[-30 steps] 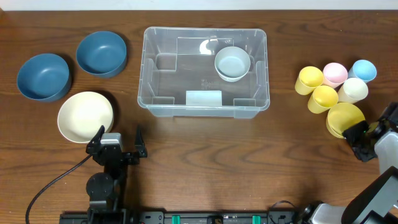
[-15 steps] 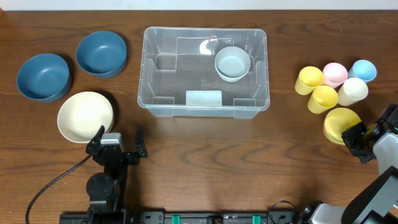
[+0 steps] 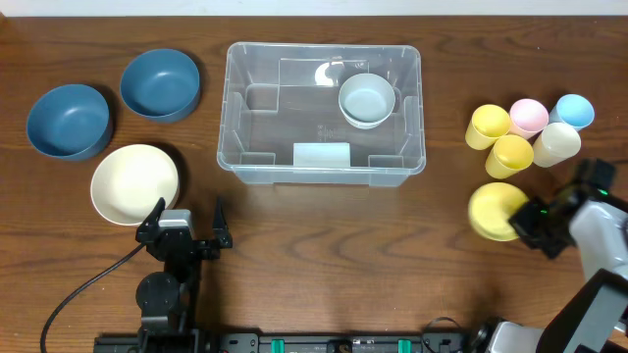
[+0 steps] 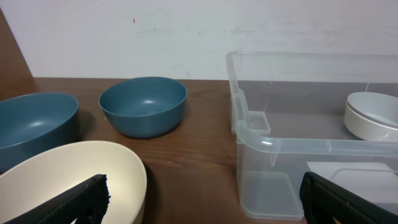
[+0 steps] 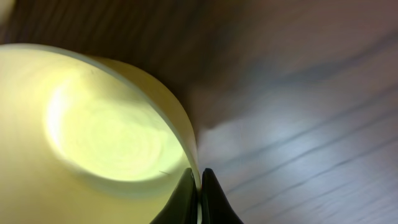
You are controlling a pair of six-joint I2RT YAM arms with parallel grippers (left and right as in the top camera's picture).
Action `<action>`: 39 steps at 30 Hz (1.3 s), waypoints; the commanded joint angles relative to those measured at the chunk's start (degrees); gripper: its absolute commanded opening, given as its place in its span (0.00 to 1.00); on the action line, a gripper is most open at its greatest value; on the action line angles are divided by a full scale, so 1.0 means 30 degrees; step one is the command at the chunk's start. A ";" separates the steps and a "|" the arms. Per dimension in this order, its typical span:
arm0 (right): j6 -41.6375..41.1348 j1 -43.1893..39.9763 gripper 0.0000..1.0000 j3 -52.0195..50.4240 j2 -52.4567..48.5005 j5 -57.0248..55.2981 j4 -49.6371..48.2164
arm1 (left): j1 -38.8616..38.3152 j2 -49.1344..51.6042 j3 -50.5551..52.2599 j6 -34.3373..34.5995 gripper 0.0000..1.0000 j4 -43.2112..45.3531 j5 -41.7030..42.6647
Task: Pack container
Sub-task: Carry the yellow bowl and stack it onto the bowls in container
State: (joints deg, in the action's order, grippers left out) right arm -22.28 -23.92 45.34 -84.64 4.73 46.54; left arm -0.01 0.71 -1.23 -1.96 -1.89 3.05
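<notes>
A: What's diff vs a sec ago?

B: Mostly the yellow bowl (image 3: 496, 209). It was sitting right by the cups (image 3: 530, 132) on the right side. Now it's further left & nearer the front edge of the table (image 3: 324, 255), clear of the cups. Looks a bit blurred from overhead.

A: Right gripper (image 3: 526, 219)?

B: Jaws were partly apart around the rim before. Now clamped tight on the yellow bowl's rim. The wrist cam shows both fingertips pressed together w/ the thin edge between them and the bowl's inside facing the lens.

A: Left side?

B: Left gripper (image 3: 188, 218) hasn't budged. Jaws spread wide, nothing in them, parked just in front of the cream bowl (image 3: 128, 181).

A: And the container (image 3: 228, 108), where's it at?

B: Same spot as before: mid-table toward the back, w/ the blue bowls (image 3: 160, 83) off to its left & the cups off to its right, well apart from both.

A: Orientation?

B: Upright, mouth facing straight up. Long axis runs left–right across the table, so the long walls face front & back and the short ends face the bowls on one side & the cups on the other.

A: Anything in it?

B: One pale bowl (image 3: 367, 100), upright, in the back-right part, near the rear wall. Cups, blue bowls & cream bowl all sit where they were.
</notes>
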 commanded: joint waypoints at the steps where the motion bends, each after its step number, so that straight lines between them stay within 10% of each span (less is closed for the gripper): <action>1: 0.0612 0.2637 0.01 -0.0393 0.0627 0.0233 0.0714 | 0.0109 -0.0029 0.0328 -0.0255 0.98 -0.0648 0.0058; 24: -0.1297 1.8790 0.01 0.5850 0.7351 -0.0721 0.5566 | 0.0109 -0.0029 0.0328 -0.0255 0.98 -0.0648 0.0058; 39: 0.0102 1.8098 0.01 1.4032 0.1880 -0.9165 -0.0291 | 0.0109 -0.0029 0.0328 -0.0255 0.98 -0.0648 0.0058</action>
State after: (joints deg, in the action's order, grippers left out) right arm -23.97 31.20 86.28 -76.47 -17.17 47.83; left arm -0.01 0.71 -1.23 -1.98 -1.93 3.05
